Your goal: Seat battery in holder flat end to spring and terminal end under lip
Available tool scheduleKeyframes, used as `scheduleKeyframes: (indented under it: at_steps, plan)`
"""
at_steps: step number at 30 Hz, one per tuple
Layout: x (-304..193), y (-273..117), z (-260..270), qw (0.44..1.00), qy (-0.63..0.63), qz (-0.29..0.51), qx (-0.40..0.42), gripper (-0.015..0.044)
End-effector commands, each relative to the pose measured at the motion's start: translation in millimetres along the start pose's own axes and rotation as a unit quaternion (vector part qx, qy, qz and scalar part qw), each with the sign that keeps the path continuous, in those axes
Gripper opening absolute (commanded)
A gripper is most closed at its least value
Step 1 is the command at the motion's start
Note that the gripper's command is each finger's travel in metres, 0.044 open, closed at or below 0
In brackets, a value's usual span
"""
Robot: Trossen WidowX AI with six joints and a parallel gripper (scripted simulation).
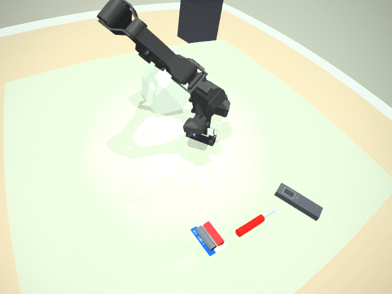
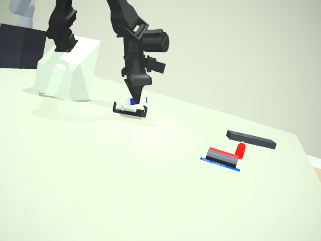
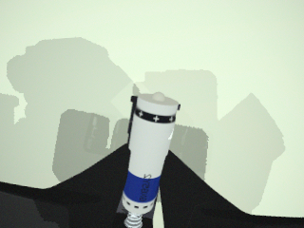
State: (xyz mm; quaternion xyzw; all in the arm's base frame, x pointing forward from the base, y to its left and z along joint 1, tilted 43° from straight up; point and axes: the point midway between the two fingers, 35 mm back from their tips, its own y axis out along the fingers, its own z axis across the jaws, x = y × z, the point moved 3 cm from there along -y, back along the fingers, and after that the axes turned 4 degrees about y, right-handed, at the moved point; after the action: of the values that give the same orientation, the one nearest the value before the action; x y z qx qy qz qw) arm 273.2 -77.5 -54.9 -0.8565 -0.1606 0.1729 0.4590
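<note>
Gripper [image 1: 209,134] [image 2: 137,103] [image 3: 146,154]: clamped on the battery [image 1: 211,131] [image 2: 132,101] [image 3: 151,144] | battery: above the holder [image 1: 200,139] [image 2: 128,113] [image 3: 131,124], unseated, tilted relative to its base | spring [image 2: 119,107] [image 3: 133,219]: near the flat end; contact cannot be told | terminal end: toward the lip side

Holder [image 1: 199,139] [image 2: 128,112] [image 3: 131,124] mostly hidden, wrist view.
</note>
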Motion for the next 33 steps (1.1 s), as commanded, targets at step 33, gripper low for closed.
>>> scheduleKeyframes:
  at_steps: [33]
  plan:
    - [-28, 11, -4, 0.993, -0.013, -0.114, 0.023, 0.0065]
